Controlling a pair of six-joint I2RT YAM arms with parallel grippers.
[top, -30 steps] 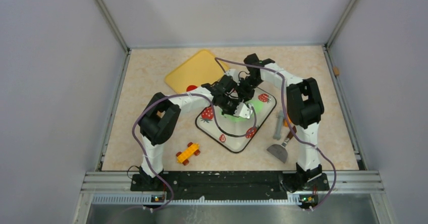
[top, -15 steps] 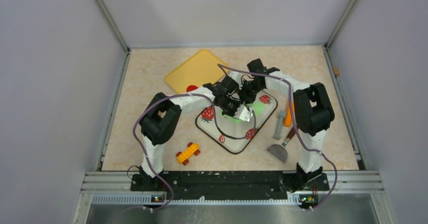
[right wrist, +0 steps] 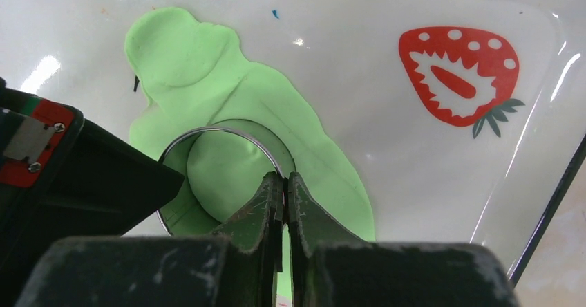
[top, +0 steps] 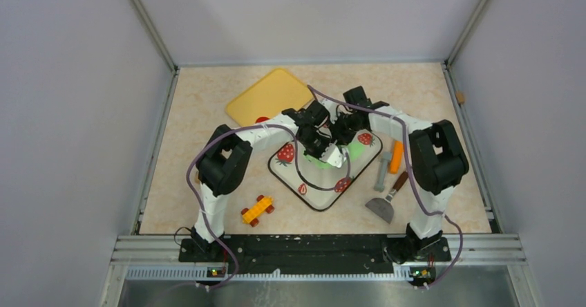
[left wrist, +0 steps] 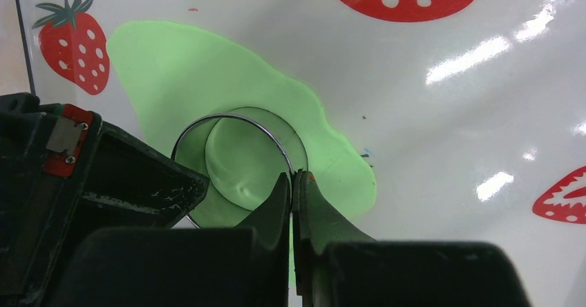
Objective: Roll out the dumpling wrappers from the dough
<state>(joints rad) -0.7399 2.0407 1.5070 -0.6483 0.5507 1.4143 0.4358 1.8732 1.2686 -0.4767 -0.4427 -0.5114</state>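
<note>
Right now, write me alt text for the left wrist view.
The left gripper, shut, pinches the rim of a metal ring that stands on flat green dough, with a round disc of dough inside the ring. The dough lies on a glossy white tray printed with red strawberries.

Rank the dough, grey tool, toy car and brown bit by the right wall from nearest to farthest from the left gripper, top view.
1. dough, directly beneath the gripped metal ring.
2. grey tool, right of the plate.
3. toy car, near left.
4. brown bit, far right edge.
</note>
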